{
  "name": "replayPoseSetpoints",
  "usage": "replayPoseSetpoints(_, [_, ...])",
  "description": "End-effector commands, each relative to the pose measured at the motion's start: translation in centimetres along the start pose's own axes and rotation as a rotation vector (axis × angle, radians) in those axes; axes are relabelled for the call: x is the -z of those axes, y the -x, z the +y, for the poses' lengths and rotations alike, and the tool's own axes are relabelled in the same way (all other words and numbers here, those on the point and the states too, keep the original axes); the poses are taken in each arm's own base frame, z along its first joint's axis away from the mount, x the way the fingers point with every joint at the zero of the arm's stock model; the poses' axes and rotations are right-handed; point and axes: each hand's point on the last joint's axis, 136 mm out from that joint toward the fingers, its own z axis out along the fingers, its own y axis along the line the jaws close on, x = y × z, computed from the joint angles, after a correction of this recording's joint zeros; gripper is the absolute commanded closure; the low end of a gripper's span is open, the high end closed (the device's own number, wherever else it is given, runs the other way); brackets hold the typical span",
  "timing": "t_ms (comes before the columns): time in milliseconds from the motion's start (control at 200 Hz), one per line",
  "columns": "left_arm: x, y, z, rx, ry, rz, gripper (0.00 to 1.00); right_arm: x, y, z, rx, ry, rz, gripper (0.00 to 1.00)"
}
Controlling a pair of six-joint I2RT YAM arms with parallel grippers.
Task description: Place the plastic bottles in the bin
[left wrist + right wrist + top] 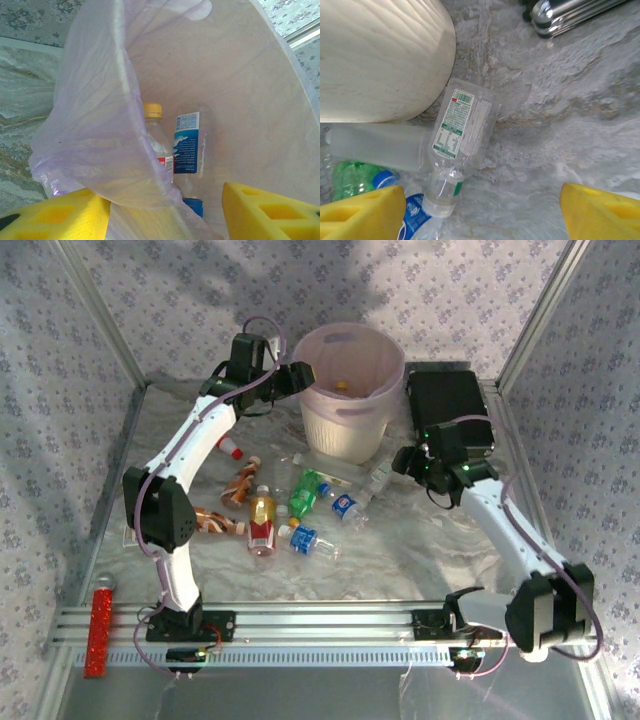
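The right gripper (485, 212) is held low over the marbled grey table (570, 125), with its yellow fingers (365, 210) set wide and nothing between them. The clear plastic bottle with a white and green label (462, 127) is found lying on its side straight ahead of that gripper, a little off its midline, its base just beside the foot of the round pale ribbed plastic bin (380, 55). Its long axis is seen to run almost directly away from the wrist, neck nearest, so the line between the fingers lies across the body. A short advance and descent is judged to be all that the grasp needs. A frosted clear bottle (375, 147) lies crosswise against its shoulder and could be caught by the finger on that side. The right arm is the nearer one: it is stretched forward and inward from its base, forearm slanting toward the bin's right side, wrist pitched down. The left gripper (167, 212) is poised at the bin's rim, fingers apart astride the thin liner edge and gripping nothing. Two bottles (187, 145) are seen lying inside.
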Motion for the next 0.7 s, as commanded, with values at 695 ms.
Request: replayPoseSetpoints(695, [-1.1,-2.0,3.2,0.033,0.074,0.075,0.39,-13.3,-3.5,2.1,-0.082,0.004,0.153,0.06])
